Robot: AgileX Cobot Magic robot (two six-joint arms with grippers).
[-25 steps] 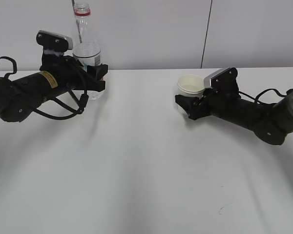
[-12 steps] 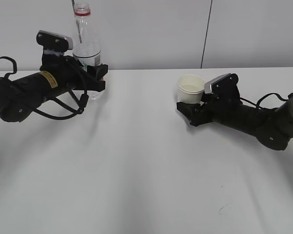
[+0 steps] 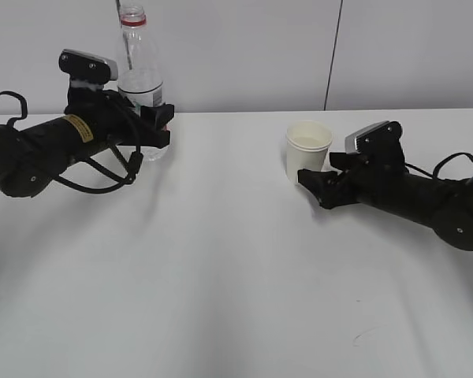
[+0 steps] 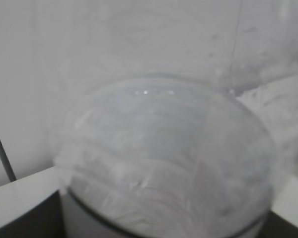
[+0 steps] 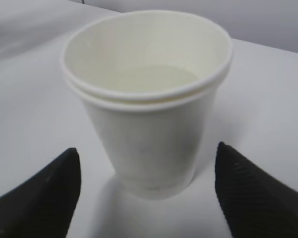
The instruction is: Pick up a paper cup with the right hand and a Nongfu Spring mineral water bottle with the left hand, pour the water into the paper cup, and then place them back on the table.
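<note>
1. Exterior view: the paper cup [image 3: 308,151] stands upright on the table [image 3: 221,276], free of the right hand [image 3: 314,183], which lies just at its 5 o'clock. A second ago the hand enclosed the cup; it has backed away since. The left hand [image 3: 154,126] is closed on the upright Nongfu Spring mineral water bottle [image 3: 140,79], unchanged.
2. Left wrist view: the bottle fills the frame, blurred; the fingers are hardly visible.
3. Right wrist view: the cup, water [image 5: 156,78] inside, stands at 12 o'clock beyond the spread fingertips [image 5: 44,188], untouched.
</note>
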